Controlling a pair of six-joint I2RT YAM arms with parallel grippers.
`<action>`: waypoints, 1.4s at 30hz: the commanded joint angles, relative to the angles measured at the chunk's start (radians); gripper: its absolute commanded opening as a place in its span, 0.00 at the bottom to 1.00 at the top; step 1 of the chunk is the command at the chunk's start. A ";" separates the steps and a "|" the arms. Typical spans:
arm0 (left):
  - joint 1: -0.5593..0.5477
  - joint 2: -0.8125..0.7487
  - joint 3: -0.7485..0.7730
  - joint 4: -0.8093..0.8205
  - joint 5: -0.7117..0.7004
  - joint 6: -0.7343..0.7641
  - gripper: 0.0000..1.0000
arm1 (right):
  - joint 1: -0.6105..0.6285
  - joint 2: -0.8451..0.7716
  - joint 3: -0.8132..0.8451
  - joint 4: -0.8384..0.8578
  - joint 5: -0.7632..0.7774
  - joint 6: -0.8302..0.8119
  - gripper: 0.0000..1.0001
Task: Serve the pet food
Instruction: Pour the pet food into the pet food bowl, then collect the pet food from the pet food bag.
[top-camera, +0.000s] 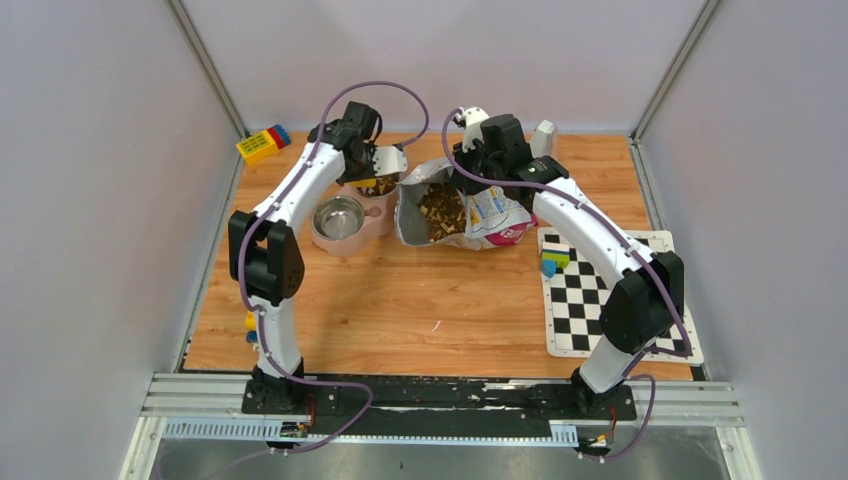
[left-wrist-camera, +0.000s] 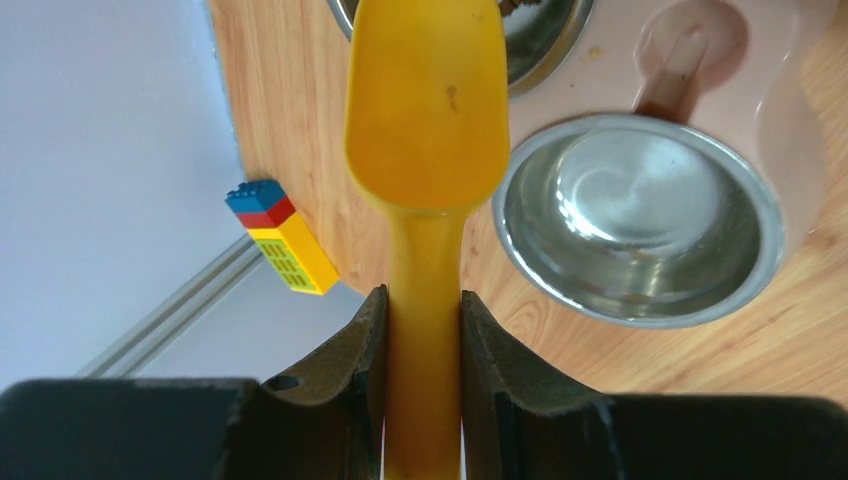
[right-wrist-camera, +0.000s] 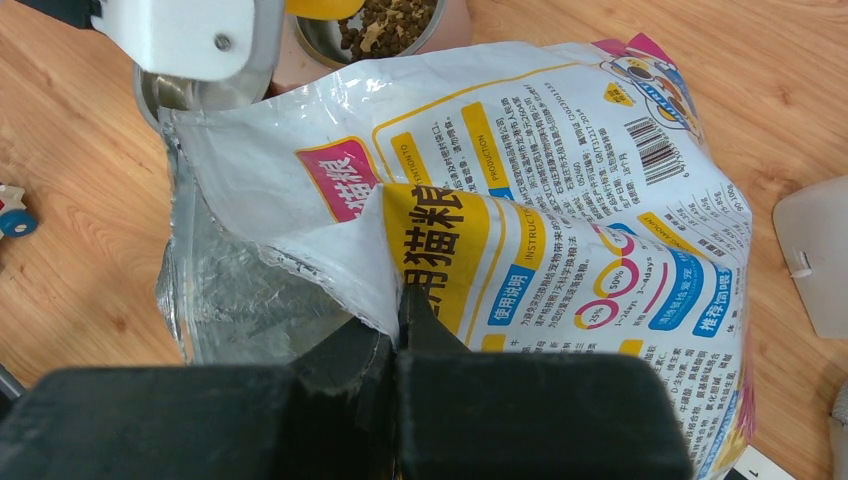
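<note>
My left gripper (left-wrist-camera: 423, 300) pinches the handle of the yellow scoop (left-wrist-camera: 425, 110), one pad on each side. The scoop's hollow reaches past my fingers, and its tip overlaps the rim of the far steel bowl (left-wrist-camera: 550, 45) in the pink feeder (left-wrist-camera: 700, 90). The near steel bowl (left-wrist-camera: 640, 215) lies just right of the handle. On the other side a toy block (left-wrist-camera: 283, 236) stands at the table's edge, near the side wall (left-wrist-camera: 100, 150), so room is tight there.

My right gripper (right-wrist-camera: 395, 310) is pressed together on a fold at the torn edge of the bag (right-wrist-camera: 560, 150). The silver lining gapes on the left. The bag's mouth is just beside the feeder.

Kibble (top-camera: 441, 212) lies brown in the open bag, and more of it fills the far bowl.

Bare table (top-camera: 400, 310) runs from the bag and feeder back to my bases. A checkerboard mat (top-camera: 600, 310) takes up the right side, up to that edge.
</note>
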 joint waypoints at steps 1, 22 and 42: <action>0.037 -0.121 0.033 0.049 0.108 -0.198 0.00 | -0.016 -0.057 -0.001 0.011 0.020 -0.010 0.00; 0.152 -0.617 -0.306 0.216 0.530 -0.538 0.00 | -0.022 -0.043 0.051 -0.017 0.016 0.030 0.00; 0.151 -0.863 -0.498 0.235 0.920 -0.489 0.00 | -0.162 0.034 0.097 -0.037 -0.387 0.155 0.00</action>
